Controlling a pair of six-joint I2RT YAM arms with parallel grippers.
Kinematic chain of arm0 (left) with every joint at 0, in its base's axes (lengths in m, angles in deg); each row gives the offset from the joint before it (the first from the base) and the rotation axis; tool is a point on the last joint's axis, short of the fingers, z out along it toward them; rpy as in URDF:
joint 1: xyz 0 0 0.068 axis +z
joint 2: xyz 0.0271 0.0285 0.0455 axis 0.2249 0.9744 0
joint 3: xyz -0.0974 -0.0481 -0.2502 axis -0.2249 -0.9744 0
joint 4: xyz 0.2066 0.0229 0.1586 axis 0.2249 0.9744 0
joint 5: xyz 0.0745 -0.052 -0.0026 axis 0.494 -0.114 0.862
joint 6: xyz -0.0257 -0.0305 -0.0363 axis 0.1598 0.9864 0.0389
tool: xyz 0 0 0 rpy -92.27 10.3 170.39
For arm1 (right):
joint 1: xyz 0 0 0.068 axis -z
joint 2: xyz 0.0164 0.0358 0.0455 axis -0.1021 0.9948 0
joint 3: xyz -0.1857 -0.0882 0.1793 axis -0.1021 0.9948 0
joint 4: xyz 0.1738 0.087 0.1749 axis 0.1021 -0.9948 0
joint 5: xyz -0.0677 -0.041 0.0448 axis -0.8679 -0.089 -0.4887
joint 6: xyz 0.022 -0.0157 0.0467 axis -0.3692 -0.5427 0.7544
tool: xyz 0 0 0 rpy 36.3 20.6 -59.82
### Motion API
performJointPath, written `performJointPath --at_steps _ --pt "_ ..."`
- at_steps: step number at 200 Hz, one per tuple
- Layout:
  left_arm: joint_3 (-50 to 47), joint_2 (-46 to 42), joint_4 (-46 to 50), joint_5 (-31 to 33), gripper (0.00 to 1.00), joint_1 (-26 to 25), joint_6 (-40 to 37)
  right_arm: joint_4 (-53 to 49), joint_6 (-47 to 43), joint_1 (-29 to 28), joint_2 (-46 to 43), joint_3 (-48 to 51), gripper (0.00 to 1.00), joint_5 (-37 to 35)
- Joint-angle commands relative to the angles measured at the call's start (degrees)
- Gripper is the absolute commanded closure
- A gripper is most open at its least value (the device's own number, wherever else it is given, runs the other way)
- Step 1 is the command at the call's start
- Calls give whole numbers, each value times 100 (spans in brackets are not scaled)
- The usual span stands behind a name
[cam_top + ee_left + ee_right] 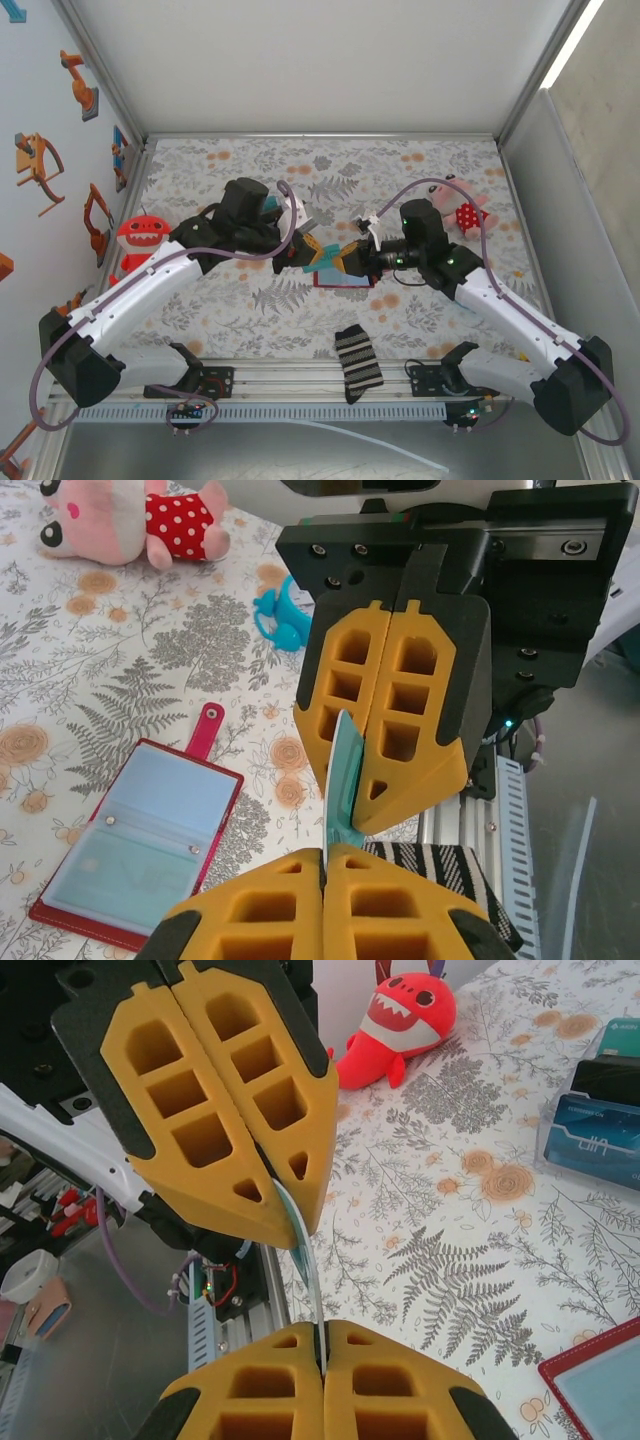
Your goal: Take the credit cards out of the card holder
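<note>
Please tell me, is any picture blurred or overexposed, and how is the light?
Top external view: soft even light, weak shadows, the light strip at upper right burnt out. Left wrist view: teal card and card holder both sharp. Right wrist view: the red plush sharp, the clutter at lower left blurred.

Bright, even light; soft shadows

Clamped nose-to-nose: left claw point(323, 865), right claw point(322, 1338)
</note>
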Motion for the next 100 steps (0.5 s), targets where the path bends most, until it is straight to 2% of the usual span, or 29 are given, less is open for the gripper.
performJointPath --at_steps 1,23,46,48,50,52,53,54,57,80,100 --pt "52 15 -122 143 100 72 -267 -61 -115 -55 -62 -187 78 -162" --pt "-127 -136 -283 518 100 220 -583 -241 -188 -55 -156 -178 61 -678" --pt "-579 -393 -910 804 100 647 -697 -387 -177 -55 -270 -169 52 -1273" --pt "-626 -410 -954 830 100 695 -689 -387 -171 -55 -275 -169 46 -1319" --pt "-659 -427 -1007 847 100 744 -680 -402 -170 -55 -281 -169 37 -1363" --pt "-696 -438 -1055 865 100 789 -665 -410 -165 -55 -287 -167 26 -1401" --pt "-711 -446 -1081 868 100 810 -661 -412 -166 -55 -304 -166 14 -1436" --pt "-723 -454 -1098 878 100 829 -659 -417 -157 -55 -306 -172 8 -1458" --pt "-758 -473 -1145 895 100 908 -657 -434 -150 -55 -320 -175 2 -1512" --pt "-1070 -550 -1591 910 100 1473 -770 -462 -46 -55 -397 -178 1 -1984" --pt "-1143 -424 -1695 892 100 1910 -1125 -501 85 -55 -431 -194 1 -2711"
